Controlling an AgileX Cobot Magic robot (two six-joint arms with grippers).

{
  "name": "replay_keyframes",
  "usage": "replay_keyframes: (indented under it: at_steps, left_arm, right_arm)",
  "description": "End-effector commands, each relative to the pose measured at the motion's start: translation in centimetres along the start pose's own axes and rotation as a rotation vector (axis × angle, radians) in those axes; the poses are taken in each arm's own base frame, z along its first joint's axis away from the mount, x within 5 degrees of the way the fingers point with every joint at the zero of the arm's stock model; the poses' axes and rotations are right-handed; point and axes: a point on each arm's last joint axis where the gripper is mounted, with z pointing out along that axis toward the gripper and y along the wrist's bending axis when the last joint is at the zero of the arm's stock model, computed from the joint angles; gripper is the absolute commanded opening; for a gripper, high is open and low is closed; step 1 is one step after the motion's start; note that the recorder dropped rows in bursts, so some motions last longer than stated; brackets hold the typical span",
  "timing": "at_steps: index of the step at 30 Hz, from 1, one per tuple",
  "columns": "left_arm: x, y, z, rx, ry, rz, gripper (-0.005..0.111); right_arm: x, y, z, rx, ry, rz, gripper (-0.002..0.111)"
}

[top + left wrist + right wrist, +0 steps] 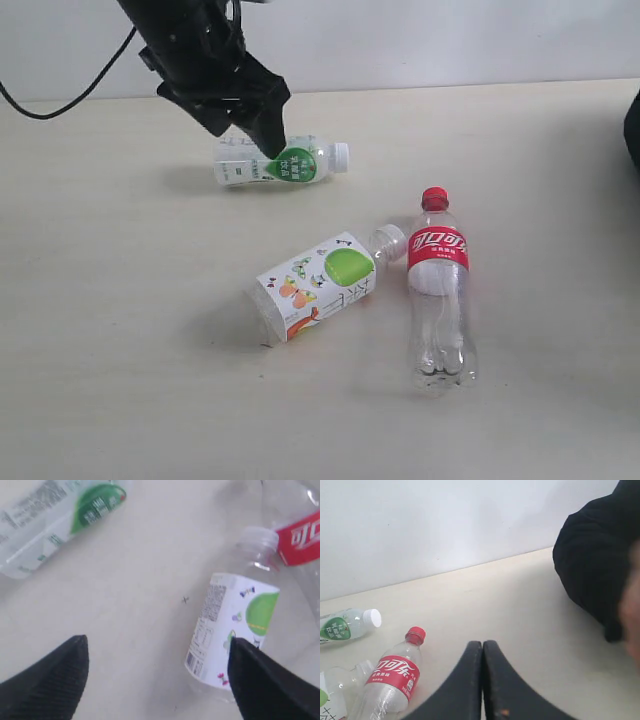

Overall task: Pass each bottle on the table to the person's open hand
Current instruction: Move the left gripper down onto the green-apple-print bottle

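While the left gripper (pixel 157 642) hangs above the table (pixel 120 350) with its two black fingers spread wide and only bare surface between them, the right gripper (pixel 482 647) has its fingers pressed flat together with nothing gripped.

Seen from the left wrist, one fingertip overlaps the base end of the fruit-printed bottle (pixel 235 625). Whether they touch cannot be told. In the exterior view the same gripper's tip shows in front of the green-marked bottle (pixel 285 160), which lies on its side toward the far part of the table, its white cap pointing to the right of that view.

The fruit-printed bottle lies on its side near the middle, slanted, its clear neck just beside the red label of the cola bottle (pixel 438 300). The cola bottle also lies flat, red cap toward the far edge and clear base toward the near one.

Beyond the right gripper, well apart from the bottles, a black sleeve (pixel 595 555) comes in over the table. At its end is a blurred strip of bare skin, the person's hand (pixel 632 610). How the hand is held cannot be made out.
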Motion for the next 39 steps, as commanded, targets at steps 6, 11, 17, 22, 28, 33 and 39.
replay_keyframes:
  at_steps: [6, 11, 17, 22, 28, 33, 39]
  left_arm:
    - [1.1, -2.6, 1.5, 0.148, 0.054, 0.169, 0.074]
    - [1.3, -5.4, 2.4, 0.148, 0.091, 0.299, 0.074]
    - [1.1, -7.8, 3.2, 0.064, 0.099, 0.424, 0.074]
    - [0.7, -8.5, 3.8, 0.061, 0.067, 0.435, 0.074]
    - [0.8, -8.3, 5.7, 0.07, 0.111, 0.432, 0.074]
    - [1.1, -7.5, 8.6, 0.044, 0.172, 0.441, 0.074]
    - [1.0, -7.1, 10.9, 0.038, 0.181, 0.442, 0.074]
  right_arm:
    - [0.1, 0.0, 0.0, 0.0, -0.007, -0.002, 0.0]
    - [0.1, 0.0, 0.0, 0.0, -0.007, -0.002, 0.0]
    - [0.1, 0.0, 0.0, 0.0, -0.007, -0.002, 0.0]
    - [0.1, 0.0, 0.0, 0.0, -0.007, -0.002, 0.0]
    - [0.1, 0.0, 0.0, 0.0, -0.007, -0.002, 0.0]
    - [0.1, 0.0, 0.0, 0.0, -0.007, -0.002, 0.0]
    - [0.1, 0.0, 0.0, 0.0, -0.007, -0.002, 0.0]
